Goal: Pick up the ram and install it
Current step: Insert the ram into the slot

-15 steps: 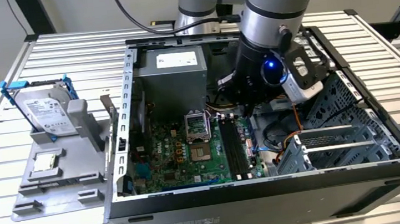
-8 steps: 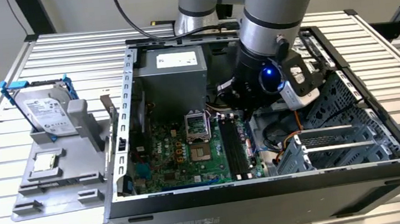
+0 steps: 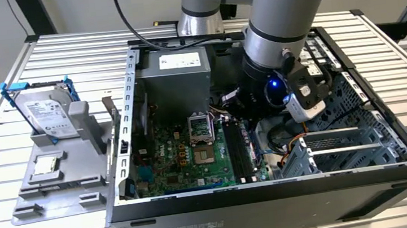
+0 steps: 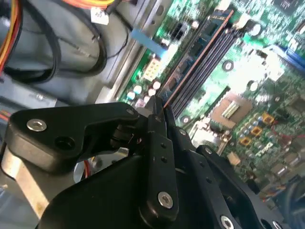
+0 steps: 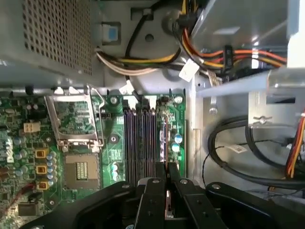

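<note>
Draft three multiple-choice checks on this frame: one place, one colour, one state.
1. Where is the hard drive?
A. on the grey fixture, at the exterior view's left of the case
B. inside the case
C. in the jaws

2. What colour is the hard drive's bracket?
A. red
B. blue
C. yellow

3. How do the jaws of the gripper stand?
A. wide open, empty
B. shut on the ram
C. shut on a cable

Answers:
1 A: the drive stands on the fixture outside the case.
2 B: blue ends show above the drive.
3 B: in both wrist views the thin ram sits between the closed jaws, over the memory slots.
</note>
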{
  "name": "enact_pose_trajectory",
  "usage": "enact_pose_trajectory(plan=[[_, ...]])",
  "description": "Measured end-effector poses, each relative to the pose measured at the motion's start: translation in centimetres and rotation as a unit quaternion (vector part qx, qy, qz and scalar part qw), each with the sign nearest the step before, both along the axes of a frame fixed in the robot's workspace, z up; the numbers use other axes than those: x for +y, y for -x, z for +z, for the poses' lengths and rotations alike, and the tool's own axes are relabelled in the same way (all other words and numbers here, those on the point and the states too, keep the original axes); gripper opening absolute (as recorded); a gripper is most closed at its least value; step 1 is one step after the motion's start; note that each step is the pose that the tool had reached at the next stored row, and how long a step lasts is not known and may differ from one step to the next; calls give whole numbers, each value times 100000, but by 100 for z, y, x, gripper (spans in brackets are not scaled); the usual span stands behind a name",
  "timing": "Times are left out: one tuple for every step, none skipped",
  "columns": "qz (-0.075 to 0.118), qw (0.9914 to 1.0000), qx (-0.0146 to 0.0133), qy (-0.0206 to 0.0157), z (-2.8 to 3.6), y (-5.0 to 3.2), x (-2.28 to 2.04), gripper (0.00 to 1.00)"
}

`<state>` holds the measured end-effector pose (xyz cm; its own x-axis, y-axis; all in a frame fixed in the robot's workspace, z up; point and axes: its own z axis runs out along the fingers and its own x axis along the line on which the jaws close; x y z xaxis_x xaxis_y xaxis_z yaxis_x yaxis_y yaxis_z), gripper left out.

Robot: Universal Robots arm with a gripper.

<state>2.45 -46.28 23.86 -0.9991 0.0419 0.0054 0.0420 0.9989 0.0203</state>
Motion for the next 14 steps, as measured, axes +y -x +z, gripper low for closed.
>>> enact_pose_trajectory(plan=[[-11, 100000, -3, -13, -19, 6, -2, 0], [-6, 100000, 2, 3, -36, 27, 0, 0], [0, 100000, 5, 9, -44, 52, 8, 0], [0, 100000, 19, 13, -44, 58, 11, 0], [2, 100000, 18, 13, -44, 59, 11, 0], [4, 100000, 21, 12, -44, 59, 11, 0], [5, 100000, 26, 15, -44, 59, 11, 0], [7, 100000, 28, -2, -48, 60, 22, 0], [64, 100000, 25, 9, -51, 60, 53, 0], [125, 100000, 26, 15, -57, 59, 86, 0], [151, 100000, 25, 19, -65, 60, 98, 0], [191, 100000, 22, 76, -78, 59, 99, 0], [335, 99999, 29, 162, -87, 59, 99, 0], [653, 99998, 26, 197, -93, 59, 99, 0]])
